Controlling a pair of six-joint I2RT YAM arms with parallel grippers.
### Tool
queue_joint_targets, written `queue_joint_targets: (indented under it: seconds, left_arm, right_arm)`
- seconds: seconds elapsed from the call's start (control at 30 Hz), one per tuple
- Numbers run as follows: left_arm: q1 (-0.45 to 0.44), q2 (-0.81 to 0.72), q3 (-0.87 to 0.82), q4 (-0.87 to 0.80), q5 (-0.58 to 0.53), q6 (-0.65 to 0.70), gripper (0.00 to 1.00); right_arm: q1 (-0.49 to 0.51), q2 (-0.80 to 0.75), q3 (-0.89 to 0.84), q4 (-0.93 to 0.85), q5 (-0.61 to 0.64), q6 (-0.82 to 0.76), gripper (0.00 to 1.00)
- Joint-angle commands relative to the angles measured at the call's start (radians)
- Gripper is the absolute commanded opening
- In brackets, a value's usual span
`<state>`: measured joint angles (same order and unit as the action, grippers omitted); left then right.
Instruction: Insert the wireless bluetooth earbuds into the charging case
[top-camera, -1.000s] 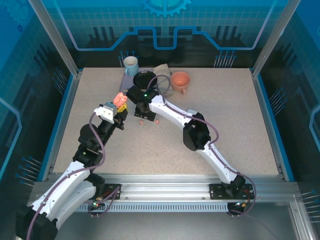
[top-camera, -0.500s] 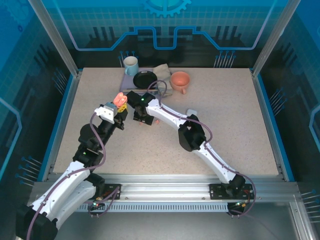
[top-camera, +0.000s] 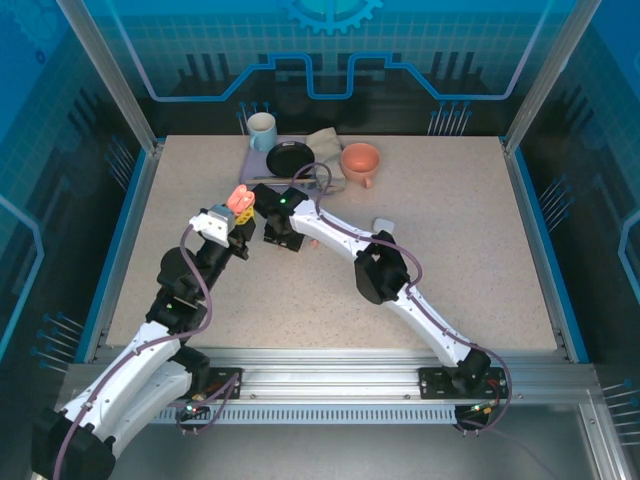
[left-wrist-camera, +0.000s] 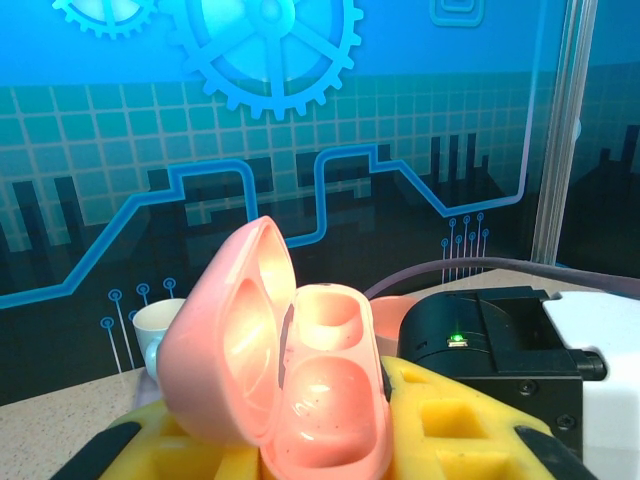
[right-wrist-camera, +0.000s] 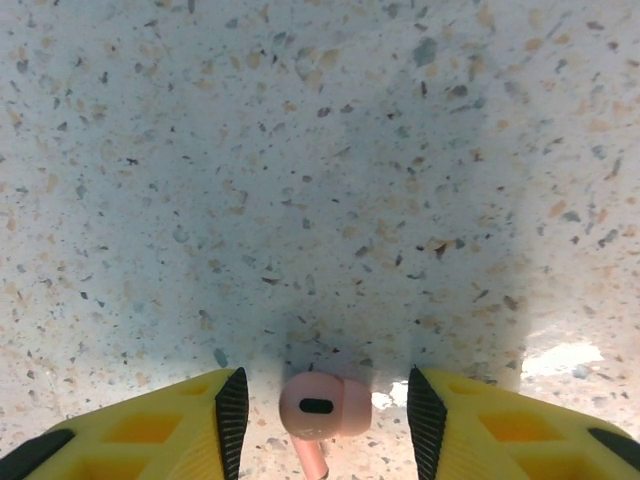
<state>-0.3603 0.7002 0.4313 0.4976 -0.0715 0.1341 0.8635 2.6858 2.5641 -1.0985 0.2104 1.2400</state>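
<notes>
Right wrist view looks straight down on the speckled table (right-wrist-camera: 300, 150), where a salmon-pink earbud (right-wrist-camera: 318, 407) lies between the yellow fingers (right-wrist-camera: 150, 430) of the right gripper (right-wrist-camera: 322, 395). The jaws stand apart, with a strip of bare table on each side of the earbud, but they are closing on it and do not hold it yet. Top external view puts this gripper low over the table, just right of the left gripper (top-camera: 240, 210), left of the middle. Left wrist view has the left gripper clenched on a pink charging case (left-wrist-camera: 320, 400), its lid hinged open to the left and two hollow wells showing. Along the far edge stand a pale mug (top-camera: 262, 130), a black dish (top-camera: 288, 157) and an orange cup (top-camera: 360, 160).
</notes>
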Motion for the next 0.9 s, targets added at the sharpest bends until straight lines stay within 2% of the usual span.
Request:
queue_joint_targets:
  seconds: [0.0,0.53,0.87]
  left_arm:
    - [-0.005,-0.004,0.017,0.032,-0.004,0.016,0.0]
    - [-0.005,-0.002,0.017,0.026,-0.008,0.012,0.0]
    - [-0.005,0.005,0.025,0.019,-0.004,0.015,0.0]
  right_arm:
    - [0.024,0.043,0.032,-0.018,-0.006,0.022,0.47]
    - [0.017,0.069,0.063,-0.043,-0.029,0.03,0.35]
    - [0.012,0.035,0.048,-0.081,-0.005,-0.018,0.29]
